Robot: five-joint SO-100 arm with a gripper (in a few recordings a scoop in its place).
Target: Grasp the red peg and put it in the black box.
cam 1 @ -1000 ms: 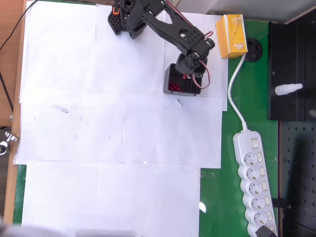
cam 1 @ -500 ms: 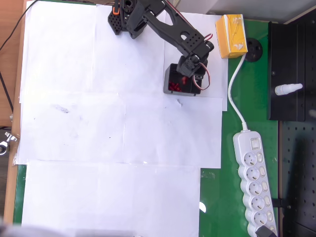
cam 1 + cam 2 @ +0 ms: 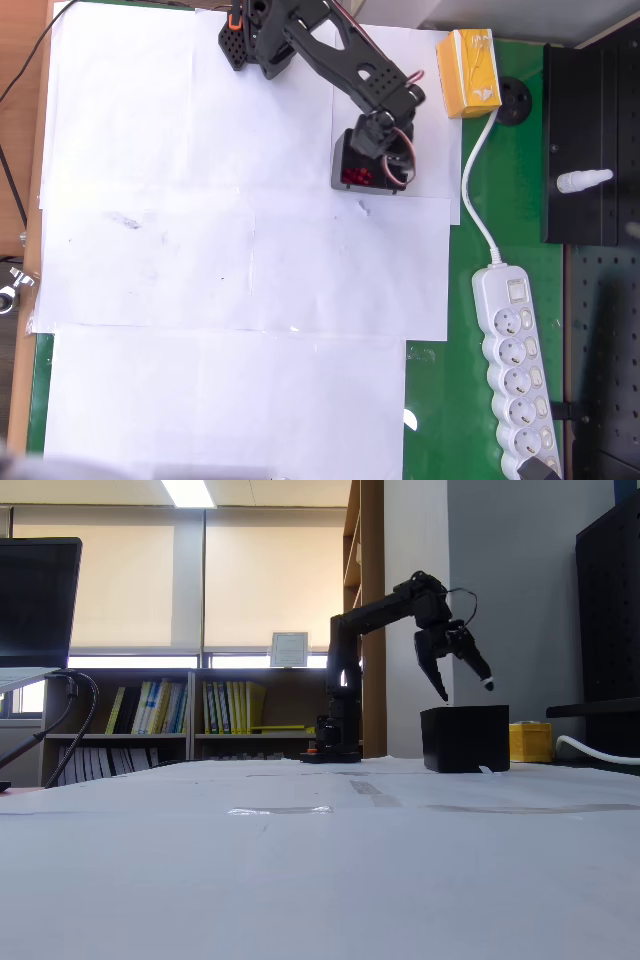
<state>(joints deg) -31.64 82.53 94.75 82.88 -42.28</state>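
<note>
Red pegs [image 3: 355, 178] lie in a small cluster inside the black box [image 3: 343, 160], on its floor toward the lower edge in the overhead view; which of them is the task's own peg cannot be told; in the fixed view the box [image 3: 464, 738] shows as a dark block on the white paper, its inside hidden. The gripper [image 3: 464, 687] hangs just above the box's open top, its two fingers spread apart and pointing down, one tip pale, nothing seen between them; in the overhead view the gripper [image 3: 378, 152] covers the upper right part of the box. The black arm [image 3: 330, 50] reaches from its base near the top edge of the paper [image 3: 200, 260] down to the box. Right of the box a yellow carton [image 3: 469, 72] stands on the green mat [image 3: 450, 380]; a white cable runs from beside it to a power strip [image 3: 515, 365]; further right a white bottle [image 3: 583, 181] lies on a black panel [image 3: 580, 110].
</note>
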